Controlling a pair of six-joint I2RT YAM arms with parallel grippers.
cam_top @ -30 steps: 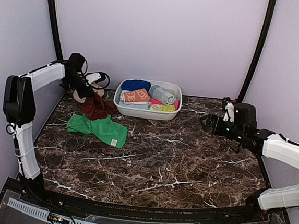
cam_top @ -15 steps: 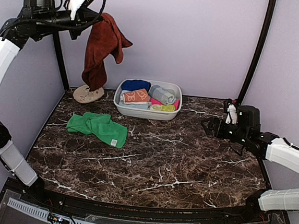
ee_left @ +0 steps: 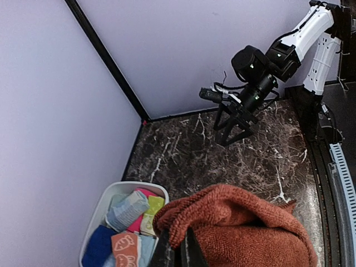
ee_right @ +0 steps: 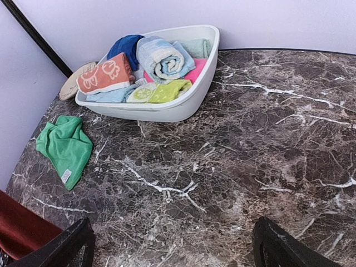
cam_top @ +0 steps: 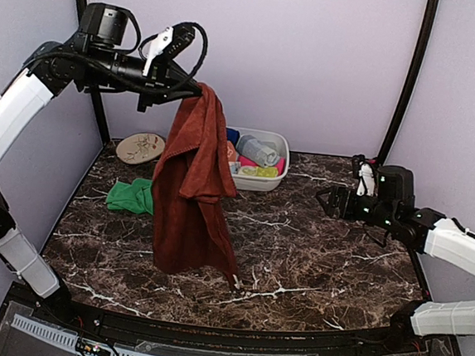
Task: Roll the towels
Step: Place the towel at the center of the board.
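Observation:
A long rust-brown towel [cam_top: 191, 182] hangs over the middle of the table from my left gripper [cam_top: 197, 89], which is raised high and shut on its top edge. In the left wrist view the cloth [ee_left: 245, 228] bunches over the shut jaws [ee_left: 181, 251]. A green towel [cam_top: 128, 195] lies crumpled at the left, half hidden behind the hanging one; the right wrist view shows it [ee_right: 67, 146] with its white tag. An orange printed towel [ee_right: 105, 73] sits folded in the basin. My right gripper [cam_top: 329, 198] hovers open over bare table at the right, its fingertips [ee_right: 72, 245] wide apart.
The white oval basin [cam_top: 272, 179] at the back centre holds several towels. A beige oval pad [cam_top: 140, 147] lies at the back left corner. Black frame poles stand at both back corners, with purple walls all round.
My left arm lifted the rust-brown towel from the back left corner and swung it to the table's middle, where it now hangs long. The right arm barely moved.

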